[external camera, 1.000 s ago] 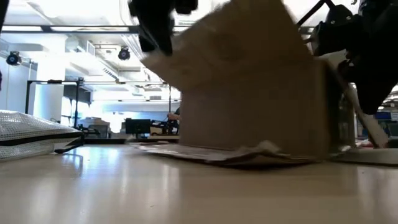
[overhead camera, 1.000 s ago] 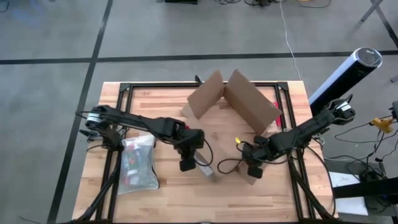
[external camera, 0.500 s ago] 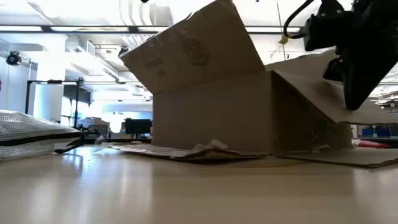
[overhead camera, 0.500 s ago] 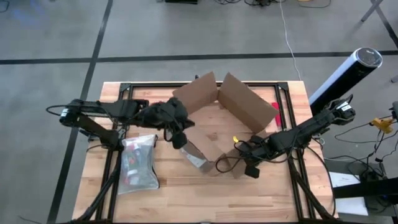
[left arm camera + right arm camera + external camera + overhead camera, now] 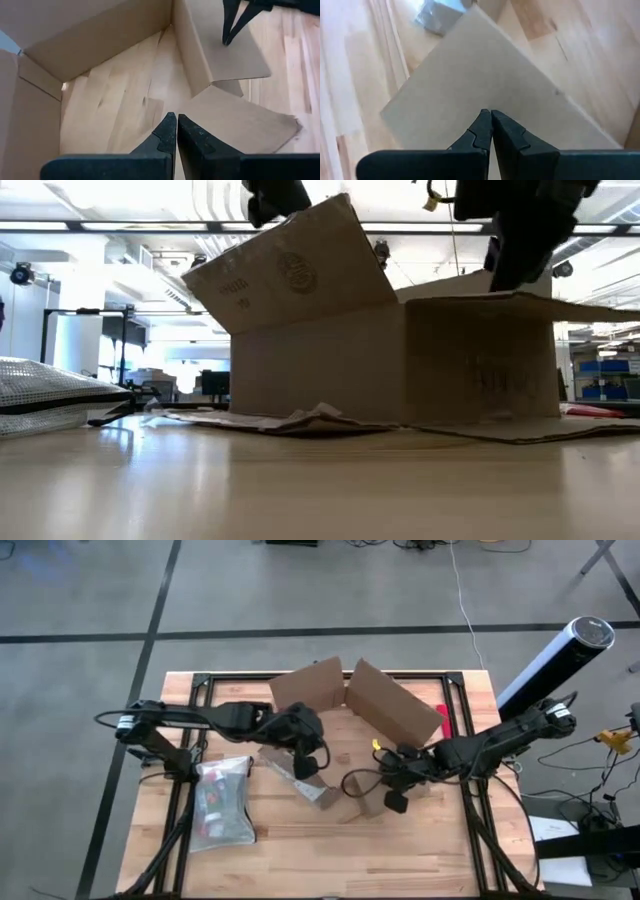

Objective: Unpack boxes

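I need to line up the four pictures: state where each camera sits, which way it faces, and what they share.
High: above, straight down on the table; both arms, box.
Low: table height, level across; box, arms above.
Left wrist: into the box past the shut left gripper.
Right wrist: onto a flap past the shut right gripper.
All share the box.

Even overhead light was bright; ceiling strips glared beyond the left gripper (image 5: 278, 195), soft shadows lay below it, the near tabletop (image 5: 300, 490) blurred.

The box (image 5: 390, 370) flap bears a round stamp and print (neither can be read).
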